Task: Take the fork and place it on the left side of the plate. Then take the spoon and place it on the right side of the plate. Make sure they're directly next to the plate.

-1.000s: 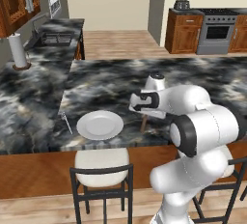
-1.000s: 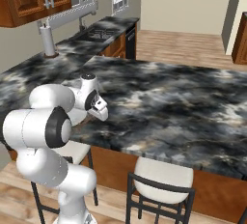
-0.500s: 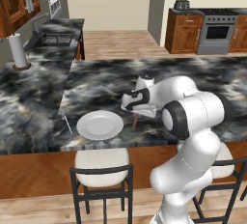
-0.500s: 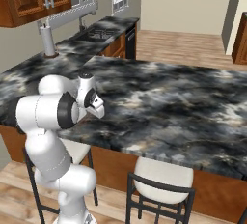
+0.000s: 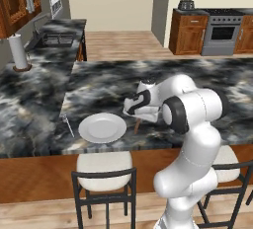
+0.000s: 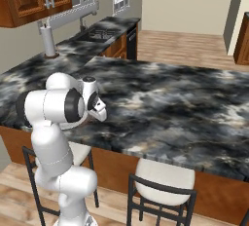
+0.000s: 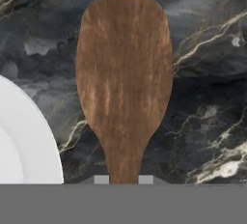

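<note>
The round white plate [image 5: 102, 127] lies near the counter's front edge, and the thin silver fork [image 5: 67, 126] rests on the stone just left of it. My gripper [image 5: 134, 110] hangs low just right of the plate, shut on the handle of the brown wooden spoon [image 5: 137, 125], which slants down toward the counter. In the hand view the spoon [image 7: 124, 88] points away from my gripper [image 7: 123, 179], its oval bowl over dark marble. The plate's rim [image 7: 43, 141] curves in beside it at the left, a narrow gap apart. From the right base view my arm [image 6: 98, 110] hides the plate.
The dark marble counter [image 5: 99, 87] ends at a front edge just below the plate. A stool [image 5: 104, 166] stands under that edge. A paper towel roll [image 5: 18, 51] and the sink [image 5: 54, 39] are far left. A stove [image 5: 222, 30] stands at the back right.
My arm has swung left toward the plate with the spoon in its grip, and the hand has come lower. Plate and fork have not moved.
</note>
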